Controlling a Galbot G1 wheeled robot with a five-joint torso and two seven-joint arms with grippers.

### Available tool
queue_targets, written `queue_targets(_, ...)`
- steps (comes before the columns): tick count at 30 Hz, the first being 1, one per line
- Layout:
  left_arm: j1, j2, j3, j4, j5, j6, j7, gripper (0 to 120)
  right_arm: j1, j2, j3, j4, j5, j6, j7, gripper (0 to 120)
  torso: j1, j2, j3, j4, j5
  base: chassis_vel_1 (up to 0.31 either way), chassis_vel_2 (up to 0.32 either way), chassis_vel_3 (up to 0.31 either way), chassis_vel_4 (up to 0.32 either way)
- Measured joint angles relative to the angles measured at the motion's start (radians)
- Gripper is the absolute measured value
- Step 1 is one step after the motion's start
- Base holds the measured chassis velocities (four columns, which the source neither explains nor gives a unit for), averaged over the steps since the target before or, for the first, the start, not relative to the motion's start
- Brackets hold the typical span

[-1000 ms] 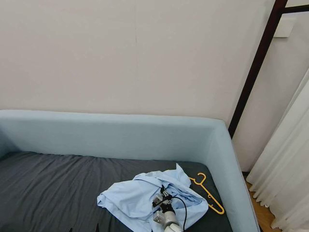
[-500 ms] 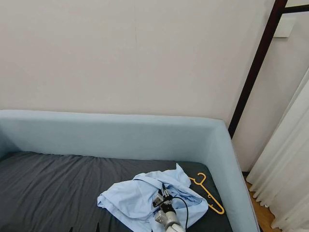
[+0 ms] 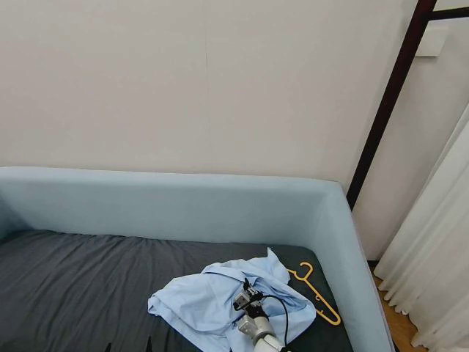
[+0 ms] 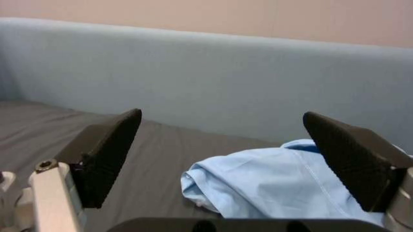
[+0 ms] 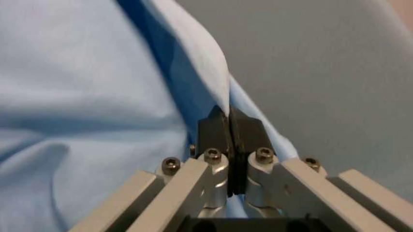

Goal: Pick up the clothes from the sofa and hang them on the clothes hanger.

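A crumpled light-blue shirt lies on the dark seat of the sofa toward its right end. My right gripper is down on the shirt; in the right wrist view its fingertips are pressed together on a fold of the light-blue shirt. A yellow hanger lies on the seat just right of the cloth. My left gripper hovers open above the seat, its fingers wide apart, with the shirt ahead of it.
The sofa's pale-blue backrest and right armrest wall in the seat. A dark wooden rack post rises at the right by a white curtain. Bare seat stretches to the left of the shirt.
The right gripper has closed fully on the shirt; the cloth and hanger lie as before.
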Motion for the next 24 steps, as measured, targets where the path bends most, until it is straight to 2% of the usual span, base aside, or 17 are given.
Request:
queue_targets(6, -0.002, 0.010, 0.000, -0.017, -0.004, 0.014, -0.007, 99, 0.017, -0.097, -0.007, 0.172, 0.049, 0.009, -0.024, 0, 0.000, 0.000, 0.000, -0.0003, -0.0001, 0.000, 0.000, 0.000, 0.000)
queue_targets(9, -0.006, 0.029, 0.001, -0.046, -0.014, 0.030, -0.014, 99, 0.065, -0.186, -0.022, 0.339, 0.156, -0.011, -0.047, 0, 0.000, 0.000, 0.000, -0.0001, -0.0002, 0.000, 0.000, 0.000, 0.000)
queue_targets(11, -0.006, 0.031, 0.001, -0.050, -0.017, 0.033, -0.015, 99, 0.071, -0.193, -0.022, 0.353, 0.170, -0.012, -0.050, 0, 0.000, 0.000, 0.000, 0.0000, -0.0001, 0.000, 0.000, 0.000, 0.000)
queue_targets(14, -0.003, 0.066, 0.000, -0.102, -0.052, 0.054, -0.020, 99, 0.126, -0.251, -0.013, 0.485, 0.324, -0.022, -0.077, 0, 0.000, 0.000, 0.000, 0.0001, -0.0003, 0.000, 0.000, 0.000, 0.000)
queue_targets(16, 0.000, 0.081, -0.003, -0.120, -0.064, 0.062, -0.023, 99, 0.138, -0.262, -0.007, 0.512, 0.362, -0.024, -0.083, 0, 0.000, 0.000, 0.000, 0.0000, -0.0002, 0.000, 0.000, 0.000, 0.000)
queue_targets(20, 0.017, 0.176, -0.035, -0.199, -0.115, 0.093, -0.055, 99, 0.190, -0.297, 0.031, 0.639, 0.562, -0.061, -0.095, 0, 0.000, 0.000, 0.000, 0.0001, -0.0004, 0.000, 0.000, 0.000, 0.000)
queue_targets(21, 0.017, 0.176, -0.035, -0.199, -0.115, 0.093, -0.055, 99, 0.190, -0.297, 0.031, 0.639, 0.562, -0.061, -0.095, 0, 0.000, 0.000, 0.000, 0.0001, -0.0004, 0.000, 0.000, 0.000, 0.000)
queue_targets(24, 0.030, 0.271, -0.088, -0.267, -0.151, 0.119, -0.099, 99, 0.227, -0.317, 0.067, 0.710, 0.652, -0.080, -0.109, 0, 0.000, 0.000, 0.000, 0.0001, -0.0001, 0.000, 0.000, 0.000, 0.000)
